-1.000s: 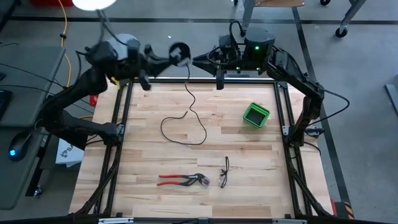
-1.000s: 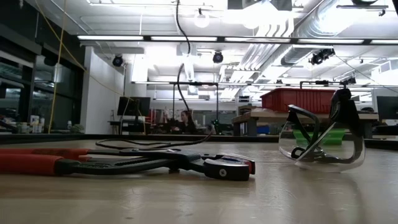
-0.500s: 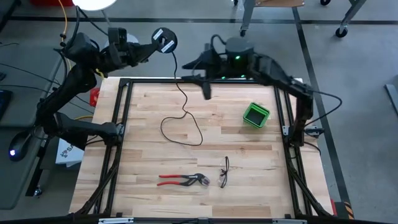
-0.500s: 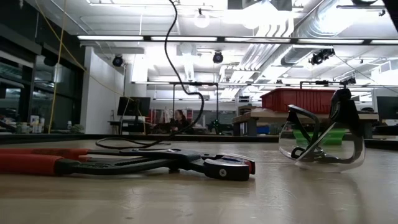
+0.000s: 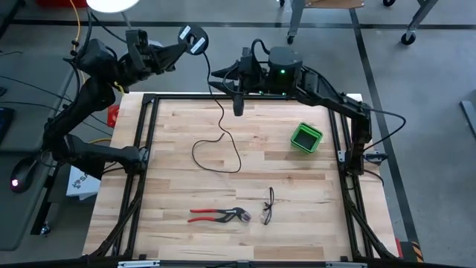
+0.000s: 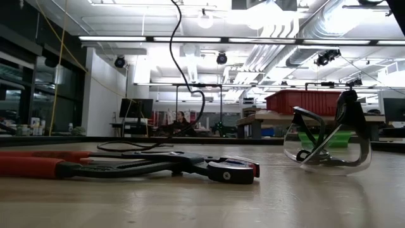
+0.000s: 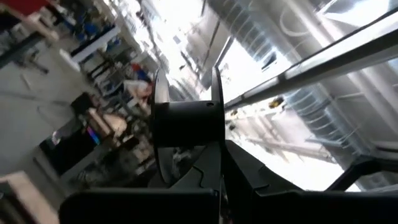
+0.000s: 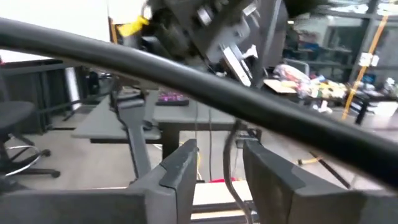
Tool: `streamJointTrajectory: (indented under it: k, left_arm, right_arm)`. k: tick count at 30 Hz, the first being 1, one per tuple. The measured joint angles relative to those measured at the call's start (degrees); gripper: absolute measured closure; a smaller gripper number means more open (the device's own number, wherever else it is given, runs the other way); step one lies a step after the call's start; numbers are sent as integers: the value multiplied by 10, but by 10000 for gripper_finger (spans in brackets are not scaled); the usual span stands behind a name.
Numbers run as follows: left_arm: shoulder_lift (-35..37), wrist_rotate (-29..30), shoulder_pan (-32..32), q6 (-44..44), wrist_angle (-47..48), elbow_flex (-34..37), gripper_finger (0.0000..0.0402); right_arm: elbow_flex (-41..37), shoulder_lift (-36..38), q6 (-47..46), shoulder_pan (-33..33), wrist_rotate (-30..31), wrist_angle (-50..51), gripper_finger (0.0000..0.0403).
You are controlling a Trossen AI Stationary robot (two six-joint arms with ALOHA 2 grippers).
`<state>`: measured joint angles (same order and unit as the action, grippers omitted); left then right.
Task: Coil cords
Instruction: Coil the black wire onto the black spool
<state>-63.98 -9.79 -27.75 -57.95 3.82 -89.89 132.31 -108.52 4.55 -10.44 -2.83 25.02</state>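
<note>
Both arms are presenting as dark, six-joint structures with slender black links and bulkier joint housings. Black cables are running along the links. A green indicator light is glowing on the right arm's (image 5: 297, 74) housing.

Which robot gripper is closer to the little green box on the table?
The right gripper. It hangs over the table's far edge, nearer the green box. The left gripper is farther off, beyond the far-left corner, holding the reel.

black cord (image 5: 220, 134), red-handled pliers (image 5: 219, 216), green bin (image 5: 306, 138), pale wood table (image 5: 178, 186)
</note>
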Motion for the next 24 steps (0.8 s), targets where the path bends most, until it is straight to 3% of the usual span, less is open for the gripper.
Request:
streamJointTrajectory:
  k: [8,24]
  left_arm:
    - [1,16,0,-4,-41,0,401]
    - [1,22,0,0,-63,0,401]
  right_arm:
    - [0,-28,-9,0,61,-51,288]
    - [0,-48,-7,4,87,-72,289]
